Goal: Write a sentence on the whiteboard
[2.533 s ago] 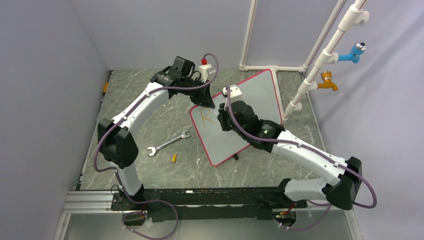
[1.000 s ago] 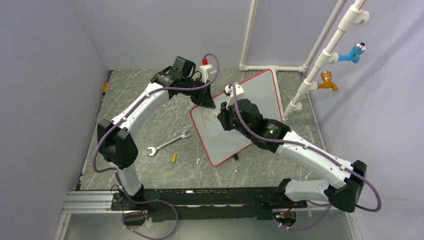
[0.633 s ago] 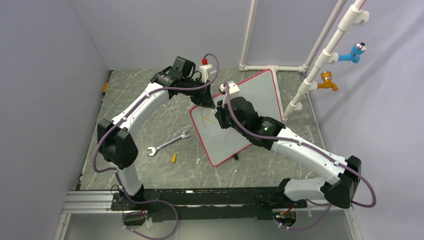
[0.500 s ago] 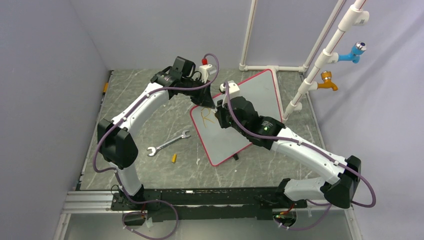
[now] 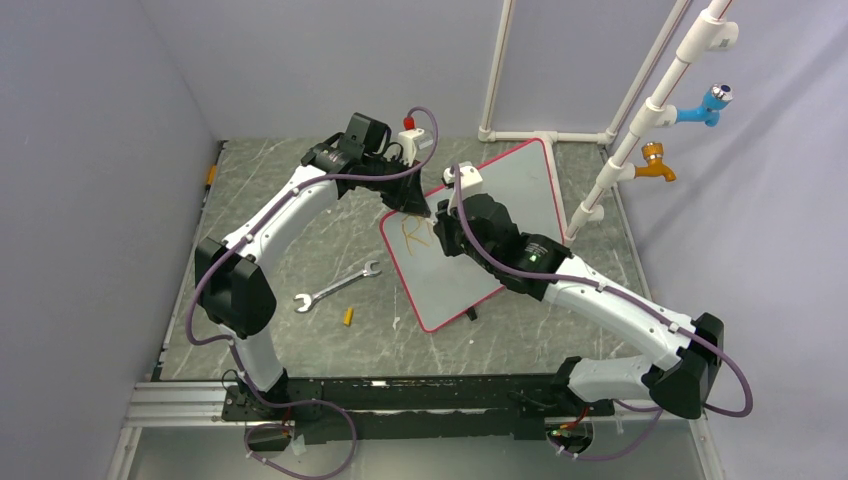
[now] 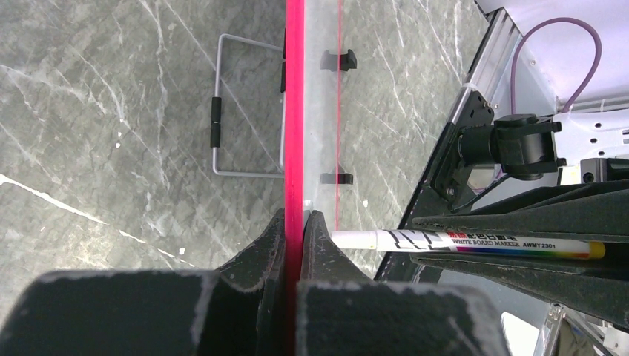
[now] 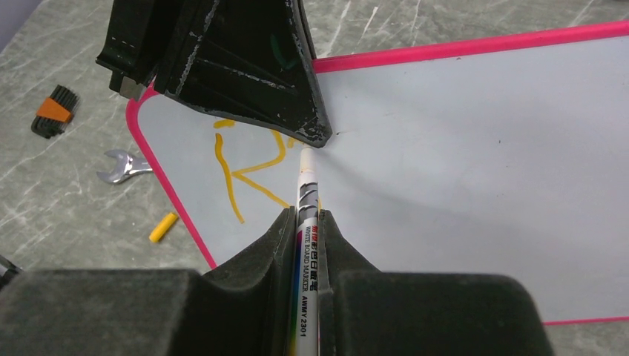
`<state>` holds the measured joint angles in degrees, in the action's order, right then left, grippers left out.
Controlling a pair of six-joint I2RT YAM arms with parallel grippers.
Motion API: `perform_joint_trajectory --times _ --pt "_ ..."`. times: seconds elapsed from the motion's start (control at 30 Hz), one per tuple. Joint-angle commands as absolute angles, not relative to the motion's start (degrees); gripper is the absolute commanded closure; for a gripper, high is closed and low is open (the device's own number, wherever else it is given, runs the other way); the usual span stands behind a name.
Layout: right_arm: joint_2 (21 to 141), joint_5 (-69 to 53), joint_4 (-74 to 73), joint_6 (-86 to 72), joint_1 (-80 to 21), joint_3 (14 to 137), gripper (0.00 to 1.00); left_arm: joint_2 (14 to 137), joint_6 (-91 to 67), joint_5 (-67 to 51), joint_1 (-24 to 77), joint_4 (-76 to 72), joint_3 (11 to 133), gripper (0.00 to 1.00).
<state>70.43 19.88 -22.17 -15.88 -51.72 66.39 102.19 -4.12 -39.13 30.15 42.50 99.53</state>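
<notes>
From the top view I see the whiteboard (image 5: 520, 185) in the middle of the frame, turned at an angle on the grey marble table (image 5: 300, 230). The left gripper (image 5: 418, 208) sits at the board's upper left edge. The right gripper (image 5: 434, 222) is just beside it, over the left part of the board. Of the sentence (image 5: 411, 231) I can read only an orange "R" near the left corner. A wrench (image 5: 337, 285) and a small yellow piece (image 5: 348, 316) lie on the table at the lower left of the board.

In the left wrist view, the fingers are pressed together on the pink rim, which runs straight up the frame. A white marker (image 6: 475, 243) comes in from the right, its tip near the board. Two black clip feet (image 6: 340, 59) and a wire stand (image 6: 216, 119) show further up.

In the right wrist view, the jaws pinch the marker at the lower centre. Its tip points up, right of the "R" and just below the left gripper's finger. I cannot tell if the tip touches the surface. A black and orange block (image 7: 53, 107) lies at the upper left.
</notes>
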Motion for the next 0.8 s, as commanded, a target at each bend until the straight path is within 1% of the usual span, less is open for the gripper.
perform_joint_trajectory --times 0.0,0.3,0.5,0.77 --pt "70.2 22.5 -21.6 -15.6 -50.9 65.8 1.0 101.8 3.8 -27.3 31.1 42.7 98.3 1.0" --pt "69.2 21.5 -22.6 -15.6 -50.8 67.4 1.0 101.7 4.0 -26.8 31.2 42.9 98.3 1.0" --pt "63.5 19.6 -22.4 -16.4 -50.9 66.5 1.0 101.7 4.4 -25.6 31.2 43.1 98.2 1.0" --pt "58.3 21.3 -22.9 -15.3 -50.7 62.6 1.0 102.4 4.3 -23.8 31.7 44.0 99.7 1.0"
